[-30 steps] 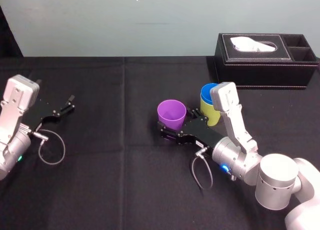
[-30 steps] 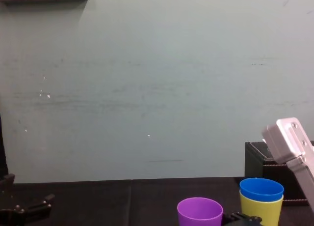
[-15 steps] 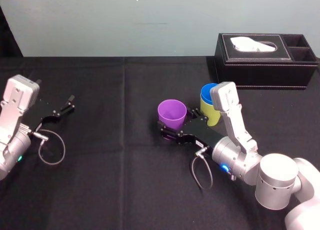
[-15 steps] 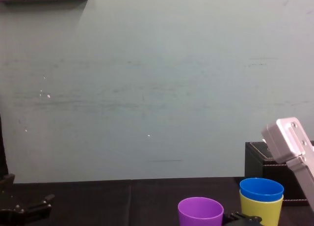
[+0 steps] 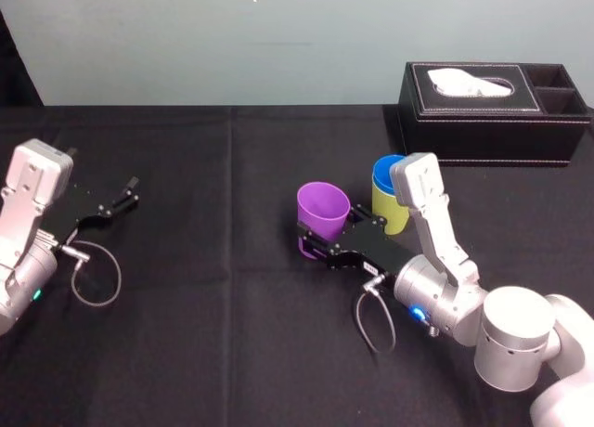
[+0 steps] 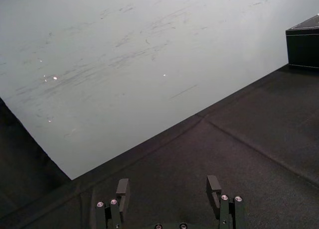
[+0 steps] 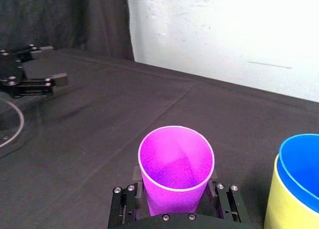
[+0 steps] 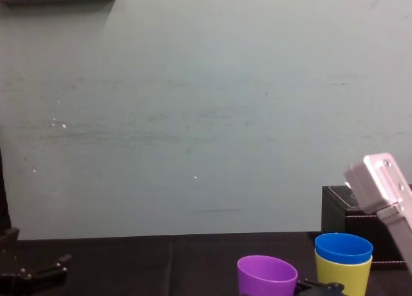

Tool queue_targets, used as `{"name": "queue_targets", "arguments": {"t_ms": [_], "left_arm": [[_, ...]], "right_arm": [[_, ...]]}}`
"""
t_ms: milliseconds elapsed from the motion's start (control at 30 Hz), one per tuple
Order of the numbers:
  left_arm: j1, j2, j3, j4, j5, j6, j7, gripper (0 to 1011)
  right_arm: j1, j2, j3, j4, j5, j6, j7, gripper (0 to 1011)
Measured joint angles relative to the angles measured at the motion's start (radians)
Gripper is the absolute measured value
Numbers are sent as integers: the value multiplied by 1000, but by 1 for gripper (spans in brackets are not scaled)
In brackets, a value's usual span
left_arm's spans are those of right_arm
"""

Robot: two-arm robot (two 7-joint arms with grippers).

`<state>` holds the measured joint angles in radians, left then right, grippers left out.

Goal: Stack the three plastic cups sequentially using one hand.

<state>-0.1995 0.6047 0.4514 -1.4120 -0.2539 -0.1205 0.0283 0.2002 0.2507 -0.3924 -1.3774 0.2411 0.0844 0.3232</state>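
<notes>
The purple cup [image 5: 322, 213] stands mouth-up at the table's middle, leaning slightly, its base between the fingers of my right gripper [image 5: 314, 244]. In the right wrist view both fingers press the sides of the purple cup [image 7: 175, 169], so the right gripper [image 7: 175, 204] is shut on it. Just to its right the blue cup [image 5: 383, 172] sits nested inside the yellow-green cup [image 5: 388, 215], partly behind my right arm. In the chest view the purple cup [image 8: 266, 277] stands left of the blue cup [image 8: 343, 248] in the yellow-green cup [image 8: 341, 278]. My left gripper [image 5: 125, 195] rests open at the far left.
A black tissue box [image 5: 492, 111] stands at the back right, behind the nested cups. Black cloth covers the table [image 5: 232, 334], with bare room between the two arms. A pale wall [image 8: 193, 116] rises behind the table.
My right gripper's fingers have closed in on the purple cup, which has shifted a little to the right and now leans. The left arm has not moved.
</notes>
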Motion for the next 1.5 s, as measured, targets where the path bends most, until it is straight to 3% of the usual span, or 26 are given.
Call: {"name": "queue_targets", "arguments": {"t_ms": [233,533,867,1233,1500], "left_arm": [[0,0,0,0,0,0,0,1011],[0,0,0,0,0,0,0,1011],[0,0,0,0,0,0,0,1011],[0,0,0,0,0,0,0,1011],[0,0,0,0,0,0,0,1011]], "right_arm": [[-38,30,11,-83,2,8,13,723],[-66,72,40,-216,33,80,18,723],[-77,147,88,-336,64,96,30,723],[-60,168,147,-323,98,72,8,723],[-45,173,161,-281,93,59,-11,723]]}}
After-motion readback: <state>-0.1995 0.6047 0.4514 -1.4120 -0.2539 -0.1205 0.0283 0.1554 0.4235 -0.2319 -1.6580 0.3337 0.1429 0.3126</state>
